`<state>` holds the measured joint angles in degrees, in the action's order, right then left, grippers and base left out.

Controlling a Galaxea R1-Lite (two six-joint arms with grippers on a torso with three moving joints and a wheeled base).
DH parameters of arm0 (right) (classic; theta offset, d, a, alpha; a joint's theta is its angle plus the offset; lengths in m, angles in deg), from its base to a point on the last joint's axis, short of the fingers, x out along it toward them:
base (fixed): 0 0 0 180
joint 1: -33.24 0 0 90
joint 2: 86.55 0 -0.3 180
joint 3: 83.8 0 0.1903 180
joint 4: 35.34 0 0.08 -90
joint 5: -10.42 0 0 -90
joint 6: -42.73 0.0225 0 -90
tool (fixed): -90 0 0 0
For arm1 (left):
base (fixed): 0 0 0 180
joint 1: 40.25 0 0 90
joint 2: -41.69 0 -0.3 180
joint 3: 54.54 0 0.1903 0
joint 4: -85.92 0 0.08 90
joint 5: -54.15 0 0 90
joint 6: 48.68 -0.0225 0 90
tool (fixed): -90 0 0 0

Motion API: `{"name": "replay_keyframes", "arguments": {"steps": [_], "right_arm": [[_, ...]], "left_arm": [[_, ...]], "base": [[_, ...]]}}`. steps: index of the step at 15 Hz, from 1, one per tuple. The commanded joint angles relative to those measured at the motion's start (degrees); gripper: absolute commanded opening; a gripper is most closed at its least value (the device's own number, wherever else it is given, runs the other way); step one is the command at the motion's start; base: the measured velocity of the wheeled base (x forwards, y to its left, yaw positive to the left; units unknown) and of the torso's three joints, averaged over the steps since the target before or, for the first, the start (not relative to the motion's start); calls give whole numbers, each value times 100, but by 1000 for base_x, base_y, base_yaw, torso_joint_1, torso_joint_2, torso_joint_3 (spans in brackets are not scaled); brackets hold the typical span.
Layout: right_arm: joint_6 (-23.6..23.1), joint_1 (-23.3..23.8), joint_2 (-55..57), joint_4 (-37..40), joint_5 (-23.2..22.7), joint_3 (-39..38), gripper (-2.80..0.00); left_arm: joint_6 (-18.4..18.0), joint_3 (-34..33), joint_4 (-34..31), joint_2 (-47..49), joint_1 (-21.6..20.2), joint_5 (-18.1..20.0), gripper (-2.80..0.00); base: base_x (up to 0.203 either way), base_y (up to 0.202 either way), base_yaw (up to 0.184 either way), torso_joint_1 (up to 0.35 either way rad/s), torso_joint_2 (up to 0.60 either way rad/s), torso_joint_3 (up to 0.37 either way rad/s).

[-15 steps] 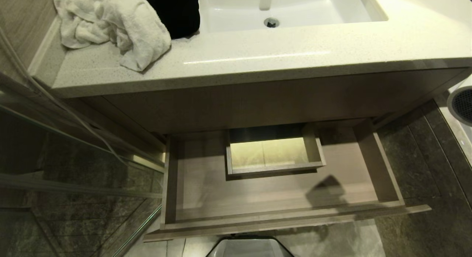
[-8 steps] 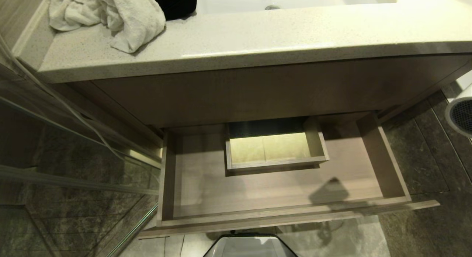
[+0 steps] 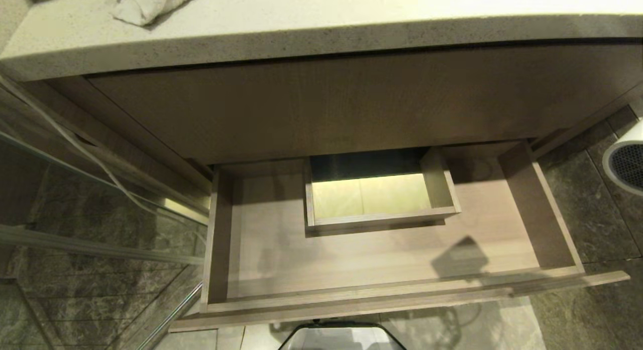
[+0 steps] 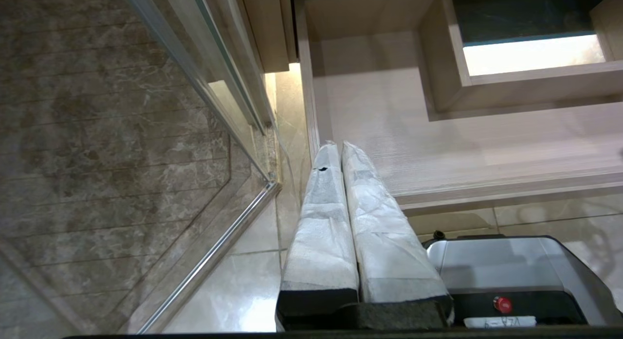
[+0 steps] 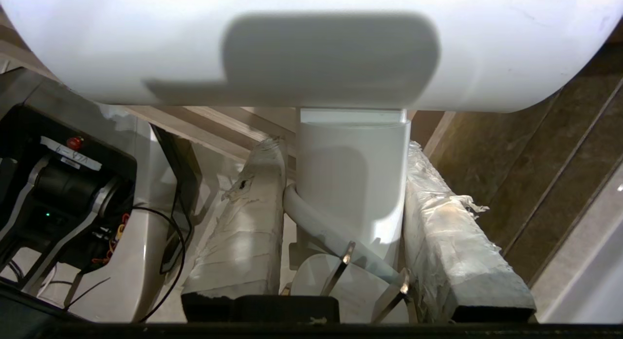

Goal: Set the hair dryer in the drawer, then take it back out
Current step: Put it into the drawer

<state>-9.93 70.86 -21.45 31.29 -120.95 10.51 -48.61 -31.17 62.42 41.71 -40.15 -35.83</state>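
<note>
The drawer (image 3: pixel 351 262) of light wood stands pulled out under the vanity, its floor bare around a boxed cutout (image 3: pixel 377 197). The white hair dryer shows only its round grey grille (image 3: pixel 628 164) at the head view's right edge, beyond the drawer's right side and over the dark floor. In the right wrist view my right gripper (image 5: pixel 340 147) is shut on the hair dryer's handle (image 5: pixel 353 183), the barrel (image 5: pixel 311 47) lies across above it, and the white cord (image 5: pixel 326 229) loops between the fingers. My left gripper (image 4: pixel 336 147) is shut and empty near the drawer's left front corner (image 4: pixel 311 134).
A speckled countertop (image 3: pixel 301 33) with a white towel (image 3: pixel 145 3) overhangs a plain wood panel (image 3: pixel 351 104) above the drawer. A glass shower door (image 3: pixel 100 214) stands to the left. My base (image 3: pixel 341 337) sits just before the drawer front. Dark stone floor (image 3: pixel 593 209) lies to the right.
The head view has sunk and closed in on the vanity: the sink has left the picture and the drawer looks larger. The hair dryer's grille stays at the right edge.
</note>
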Motion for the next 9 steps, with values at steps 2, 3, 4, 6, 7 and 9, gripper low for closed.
{"name": "replay_keyframes", "arguments": {"steps": [2, 3, 4, 6, 7, 9], "right_arm": [[-33, 0, 22, 24, -14, -55, -280], [-33, 8, 38, 24, -12, -64, -280], [-33, 15, 41, 22, -6, -66, -280], [-33, 97, 97, 19, -3, -72, -280], [-33, 122, 146, 15, 40, -64, -280], [-33, 131, 244, 15, 60, -20, -280]], "left_arm": [[1, -4, 5, -2, -1, -1, -280], [1, -4, 5, -2, -1, -1, -280], [1, -6, 5, -2, -1, -1, -280], [1, -1, 5, -2, -1, -1, -280], [1, 0, 5, -2, -1, -1, -280], [1, -9, 5, -2, -1, -1, -280]], "base": [[0, 0, 0, -271, 525, 257], [0, 0, 0, -271, 518, 235], [0, 0, 0, -271, 511, 242], [0, 0, 0, -268, 513, 243], [0, 0, 0, -255, 496, 232], [0, 0, 0, -258, 496, 233]]}}
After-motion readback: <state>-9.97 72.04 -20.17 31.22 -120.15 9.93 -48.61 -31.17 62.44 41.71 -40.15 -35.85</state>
